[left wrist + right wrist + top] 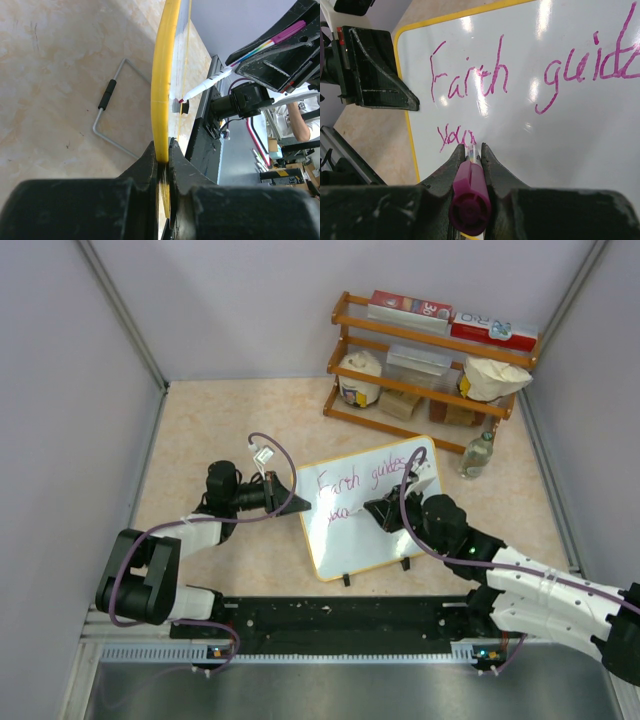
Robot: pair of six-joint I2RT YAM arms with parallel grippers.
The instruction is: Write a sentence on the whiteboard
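The whiteboard, glossy white with a yellow frame, stands tilted on two black clip feet at mid-table. It carries the sentence in magenta handwriting: "Earth guides" on the first line and "you" begun on the second. My left gripper is shut on the board's left yellow edge. My right gripper is shut on a magenta marker, whose tip touches the board just right of "you". The marker also shows in the left wrist view.
A wooden rack with boxes, jars and a bag stands at the back right. A clear bottle stands just beyond the board's right corner. A wire stand lies on the table behind the board. Grey walls enclose the table.
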